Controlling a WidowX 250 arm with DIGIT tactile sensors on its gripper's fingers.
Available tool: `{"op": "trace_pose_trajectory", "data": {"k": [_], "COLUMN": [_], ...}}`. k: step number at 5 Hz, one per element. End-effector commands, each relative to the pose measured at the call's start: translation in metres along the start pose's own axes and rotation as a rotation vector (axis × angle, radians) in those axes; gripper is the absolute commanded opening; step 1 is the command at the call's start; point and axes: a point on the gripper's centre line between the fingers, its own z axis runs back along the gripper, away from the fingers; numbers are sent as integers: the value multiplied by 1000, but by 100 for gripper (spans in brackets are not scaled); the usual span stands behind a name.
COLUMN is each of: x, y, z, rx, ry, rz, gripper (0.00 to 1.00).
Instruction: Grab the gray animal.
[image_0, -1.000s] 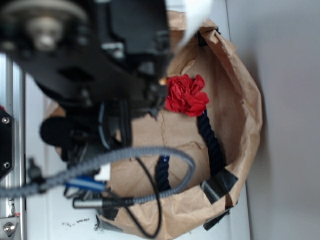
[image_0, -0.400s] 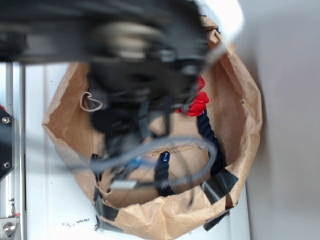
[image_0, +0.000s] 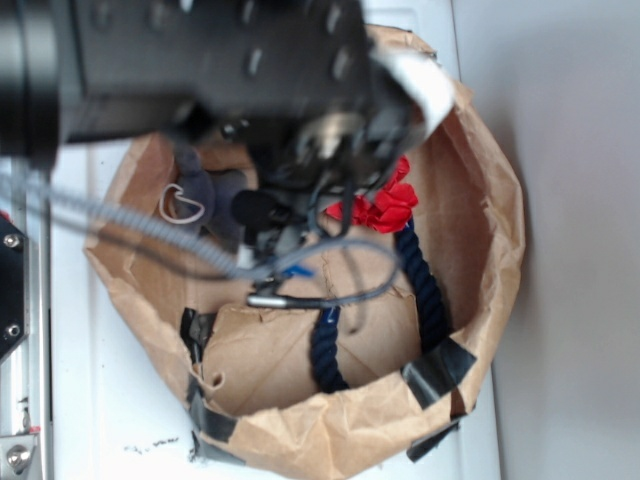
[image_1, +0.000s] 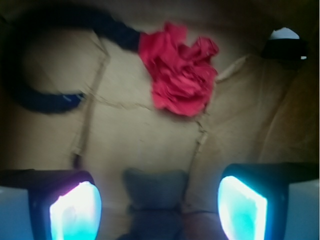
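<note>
The gray animal (image_0: 203, 193) is a soft plush, lying at the back left inside a brown paper bag (image_0: 492, 230). In the wrist view it (image_1: 155, 202) shows low in the middle, between the two glowing fingers. My gripper (image_1: 159, 187) is open, its fingers standing either side of the toy and apart from it. In the exterior view the black arm hides most of the gripper (image_0: 268, 222), which hangs just right of the toy.
A red fabric flower (image_0: 388, 207) (image_1: 181, 75) lies beyond the gripper, with a dark navy rope (image_0: 425, 282) (image_1: 42, 97) curling beside it. The bag's paper walls rise all around. Cables (image_0: 300, 290) droop from the arm.
The arm has swung across the exterior view, uncovering the gray animal and the bag's left side. It now covers part of the red flower.
</note>
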Motion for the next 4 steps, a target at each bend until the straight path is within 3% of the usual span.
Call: {"op": "trace_pose_trajectory", "data": {"k": [1,4], "x": [5,20], "y": [-9,-7], "z": [-45,-54], "rx": [47,-15], "ry": [39,178], "rz": [-129,-178], "gripper": [100,100]}}
